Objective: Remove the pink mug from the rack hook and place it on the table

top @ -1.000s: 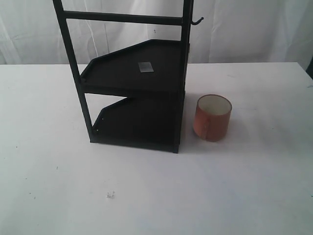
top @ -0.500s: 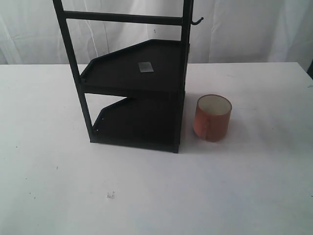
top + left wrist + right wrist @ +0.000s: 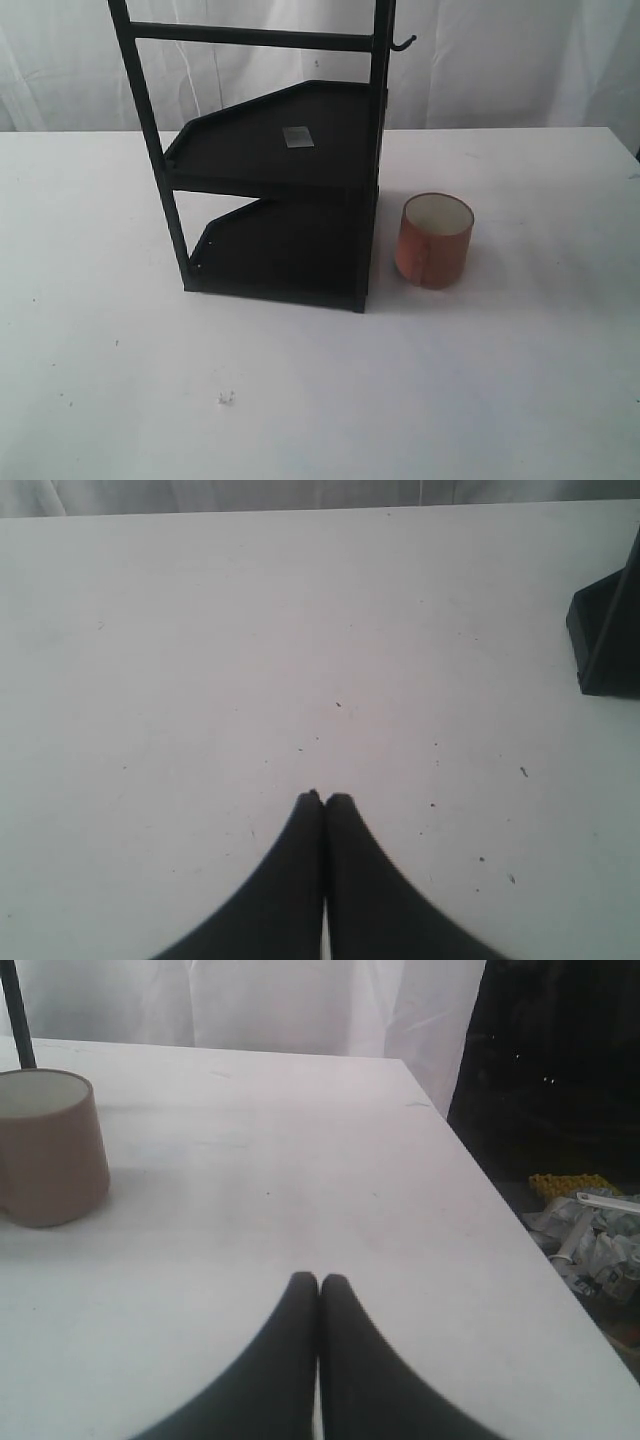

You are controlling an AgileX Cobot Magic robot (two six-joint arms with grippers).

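1. White matte tabletop (image 3: 500,380) fills the scene, with a pale hanging curtain (image 3: 500,60) behind it. A black metal two-shelf frame rack (image 3: 290,150) stands on the tabletop; I give all positions from this rack.
2. The small black upturned hook (image 3: 403,43), which projects from the rack's upright post near its top, is empty.
3. The salmon-pink cylindrical mug (image 3: 436,240) with a cream inside stands upright on the tabletop. It is just beside the rack's lower shelf and below the hook side of the post. I cannot tell whether it touches the frame. Its same-colour handle (image 3: 421,258) points away from the curtain, slightly toward the rack.
4. Left gripper (image 3: 324,798): the fingers are pressed together and hold nothing. It hovers over bare tabletop with one corner of the rack's base at the edge of its wrist view.
5. Right gripper (image 3: 319,1280): the fingers are pressed together and hold nothing. It is well apart from the mug, on the side away from the rack.
6. Assessment: the mug is off the hook and resting on the tabletop, so I judge the task done.
7. Handling, should I need to move it:
   - The mug looks rigid, probably ceramic. I expect moderate weight, a smooth and somewhat slippery wall, and chipping if it is knocked against the rack.
   - I would pinch the rim wall on the side away from the rack, one finger inside and one outside.
   - The handle is a second option, but the loop is narrow.
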